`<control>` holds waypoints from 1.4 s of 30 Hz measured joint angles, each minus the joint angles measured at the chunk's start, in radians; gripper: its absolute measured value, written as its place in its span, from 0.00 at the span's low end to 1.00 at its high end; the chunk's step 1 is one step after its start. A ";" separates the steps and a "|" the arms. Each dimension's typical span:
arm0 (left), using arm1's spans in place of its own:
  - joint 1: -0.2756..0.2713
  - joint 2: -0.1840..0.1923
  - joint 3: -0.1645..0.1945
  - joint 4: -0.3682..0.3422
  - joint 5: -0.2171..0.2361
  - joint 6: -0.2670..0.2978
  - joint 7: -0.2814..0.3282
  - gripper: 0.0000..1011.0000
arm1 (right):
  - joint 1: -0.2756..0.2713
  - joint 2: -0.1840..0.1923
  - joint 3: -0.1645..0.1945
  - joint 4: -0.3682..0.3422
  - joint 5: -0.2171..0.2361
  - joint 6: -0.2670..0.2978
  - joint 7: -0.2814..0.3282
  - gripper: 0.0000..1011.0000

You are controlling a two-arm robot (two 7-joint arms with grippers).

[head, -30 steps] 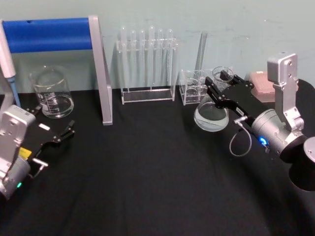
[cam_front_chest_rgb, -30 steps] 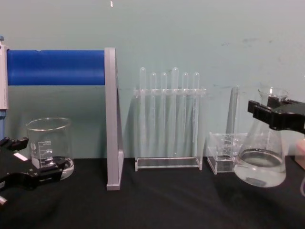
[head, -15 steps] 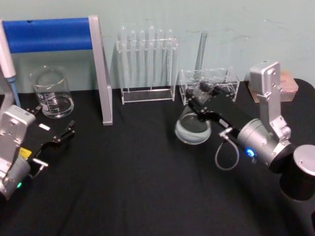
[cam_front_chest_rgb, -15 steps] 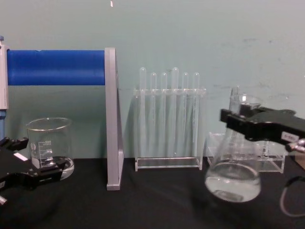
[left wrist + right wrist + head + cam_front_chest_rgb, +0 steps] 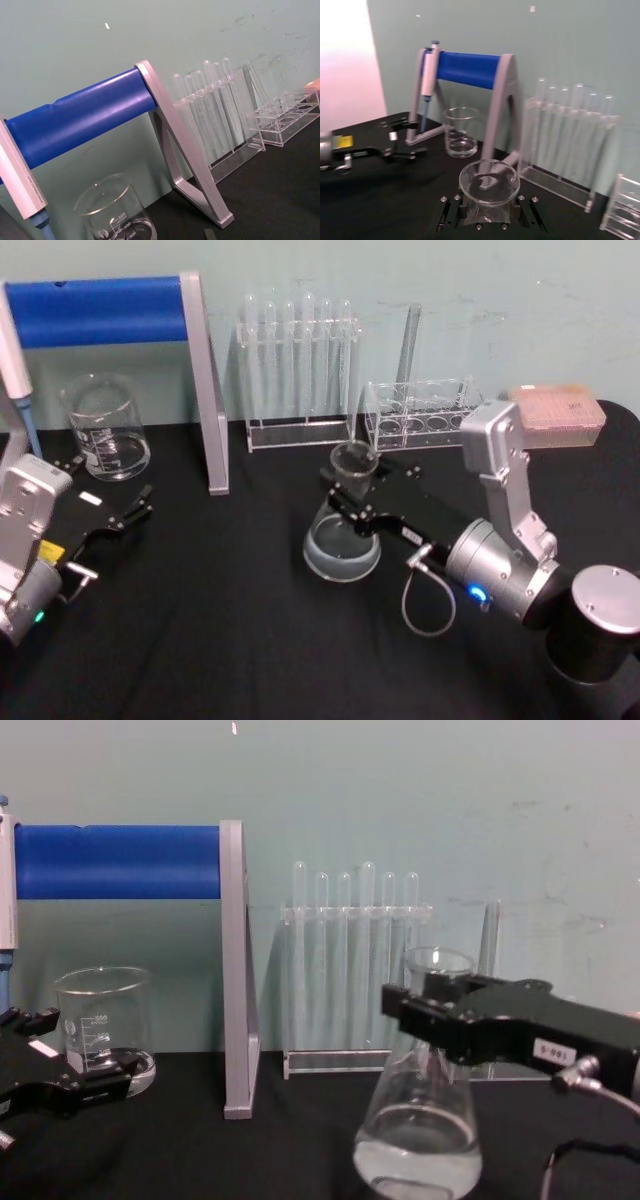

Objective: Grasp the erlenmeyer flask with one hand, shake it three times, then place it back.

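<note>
The erlenmeyer flask (image 5: 342, 540) is clear glass with a little clear liquid in its wide base. It is held upright at the middle of the black table. My right gripper (image 5: 350, 498) is shut on its neck just below the flared rim. From the chest view the flask (image 5: 418, 1145) sits low and close, with the black jaws of the right gripper (image 5: 428, 1012) clamped across the neck. Whether its base touches the cloth I cannot tell. The right wrist view looks down into the flask's rim (image 5: 489, 181). My left gripper (image 5: 108, 488) rests open at the table's left side.
A glass beaker (image 5: 105, 430) stands at the back left beside a blue-barred pipette stand (image 5: 100, 310). A test tube rack (image 5: 298, 370) and a low clear rack (image 5: 420, 412) line the back wall. A pink box (image 5: 557, 405) sits at the back right.
My right gripper has carried the flask from the back right, by the clear rack, leftward and toward me to the table's middle. The left arm has not moved.
</note>
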 joint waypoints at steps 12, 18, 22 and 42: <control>0.000 0.000 0.000 0.000 0.000 0.000 0.000 0.99 | -0.031 0.037 -0.051 -0.057 0.024 0.001 0.035 0.44; 0.000 0.000 0.000 0.000 0.000 0.000 0.000 0.99 | -0.040 0.052 -0.070 -0.076 0.032 -0.001 0.046 0.44; 0.000 0.000 0.000 0.000 0.000 0.000 0.000 0.99 | -0.043 0.059 -0.080 -0.082 0.035 -0.004 0.049 0.44; 0.000 0.000 0.000 0.000 0.000 0.000 0.000 0.99 | 0.014 0.038 -0.016 -0.002 0.037 -0.014 -0.032 0.44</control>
